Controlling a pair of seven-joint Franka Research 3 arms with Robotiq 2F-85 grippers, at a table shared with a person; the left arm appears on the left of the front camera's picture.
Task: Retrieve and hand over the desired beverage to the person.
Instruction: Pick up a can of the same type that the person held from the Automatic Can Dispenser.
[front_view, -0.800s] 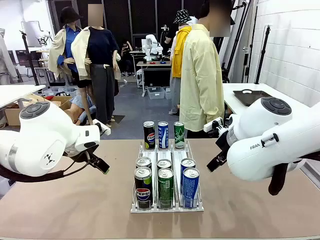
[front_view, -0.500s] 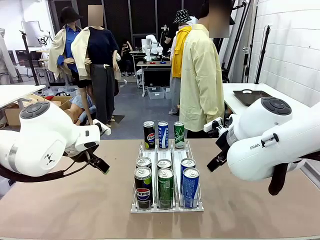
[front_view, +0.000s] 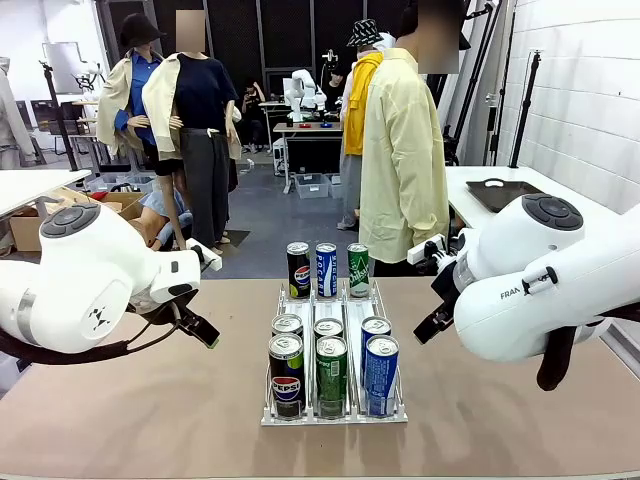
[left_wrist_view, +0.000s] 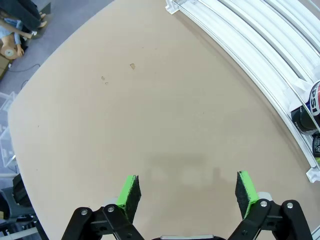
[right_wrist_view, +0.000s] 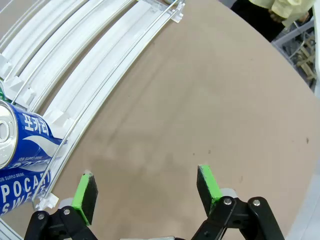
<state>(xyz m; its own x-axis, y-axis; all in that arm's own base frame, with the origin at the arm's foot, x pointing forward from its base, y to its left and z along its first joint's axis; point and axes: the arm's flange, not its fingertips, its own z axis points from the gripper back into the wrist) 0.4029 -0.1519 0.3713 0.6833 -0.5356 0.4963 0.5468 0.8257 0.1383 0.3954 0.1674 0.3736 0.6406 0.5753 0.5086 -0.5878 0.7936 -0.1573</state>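
Front view: the person (front_view: 402, 160), in a pale-yellow shirt, stands side-on at the far edge of the table (front_view: 130, 420). Nine drink cans (front_view: 331, 368) stand in a clear three-lane rack (front_view: 333, 415) mid-table, between the left arm (front_view: 80, 280) and the right arm (front_view: 530, 290).

Left wrist view: the left gripper (left_wrist_view: 187, 187) hangs released and empty over bare tabletop, with the rack off to one side.

Right wrist view: the right gripper (right_wrist_view: 145, 187) is likewise released and empty, near a blue Pocari Sweat can (right_wrist_view: 22, 140).

I'm working in what looks like a robotics lab. Well beyond my left claw (left_wrist_view: 188, 181) are a cardboard box (front_view: 22, 235), a workbench (front_view: 310, 128) and plastic bins (front_view: 312, 185). Beyond my right claw (right_wrist_view: 145, 185), a tripod stand (front_view: 527, 100) lines a white block wall (front_view: 590, 90).
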